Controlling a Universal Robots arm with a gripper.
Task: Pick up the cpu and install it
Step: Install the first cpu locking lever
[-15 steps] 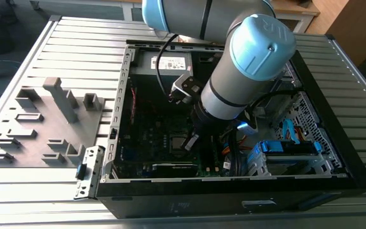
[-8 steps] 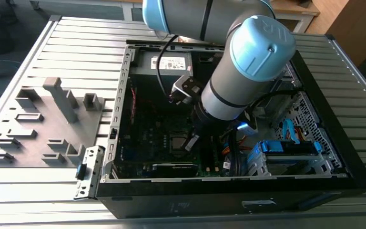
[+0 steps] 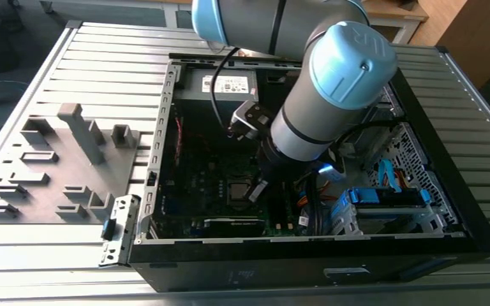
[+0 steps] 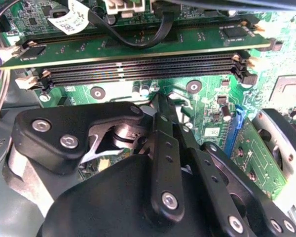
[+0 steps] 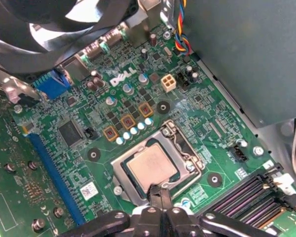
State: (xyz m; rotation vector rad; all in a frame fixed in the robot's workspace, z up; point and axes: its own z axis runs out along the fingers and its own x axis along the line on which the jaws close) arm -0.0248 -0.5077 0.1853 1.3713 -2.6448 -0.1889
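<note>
The cpu (image 5: 151,166) lies flat in the socket (image 5: 119,174) on the motherboard (image 5: 197,123), silver top up; square, it has no long axis. The gripper (image 5: 159,193) hangs just past the socket's edge, fingertips drawn narrow together, holding nothing, cpu directly ahead of them.

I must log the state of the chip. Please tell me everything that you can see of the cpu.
The cpu is a small, thin, square chip with a dull silver-grey metal top. In the first wrist view it lies flat in the metal-framed socket on the green motherboard, level with the frame around it. The gripper stands right at the chip's near edge; whether it touches the chip I cannot tell. In the exterior view the chip shows as a small square inside the computer case, beside the arm's lower end.
</note>
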